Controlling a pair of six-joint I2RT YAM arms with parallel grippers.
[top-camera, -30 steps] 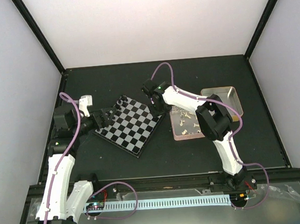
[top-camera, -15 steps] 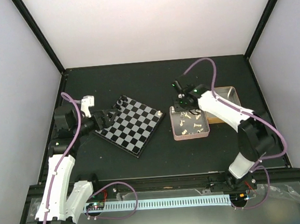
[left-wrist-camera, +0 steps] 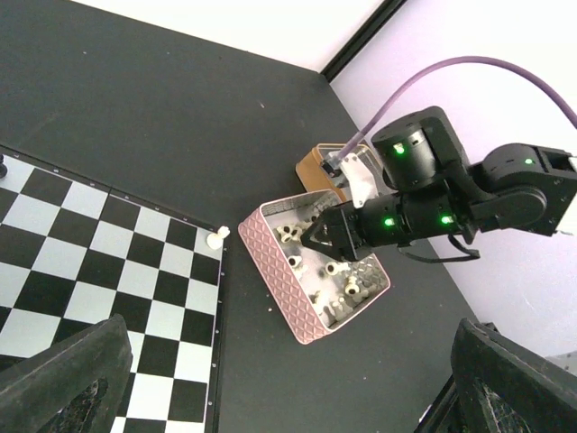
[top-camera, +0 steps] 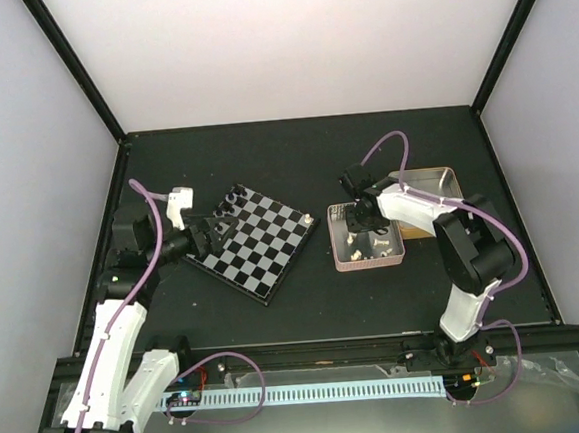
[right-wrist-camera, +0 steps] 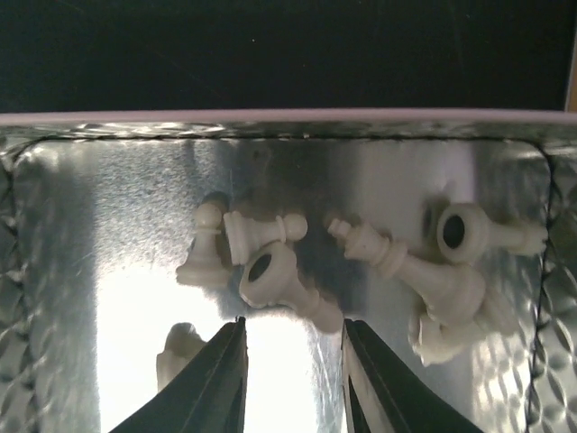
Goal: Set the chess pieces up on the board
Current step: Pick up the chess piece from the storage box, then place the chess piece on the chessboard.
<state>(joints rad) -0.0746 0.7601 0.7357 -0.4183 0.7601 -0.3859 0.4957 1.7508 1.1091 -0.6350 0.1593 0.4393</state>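
Right tool slightly parted, gripping nothing, tips low inside pink tin just beside the loose lying chess pieces; contact unclear. Left tool wide open, empty, over left edge of board on worktop. One cream piece at board's corner.

Inside the pink tin, toppled chess pieces lie just ahead of the right pincer, whose jaws stand apart. More pieces crowd the tin's right wall, leaving bare floor at the left. Between the tin and the board runs a narrow open strip of surface, and the far surface lies wide open.
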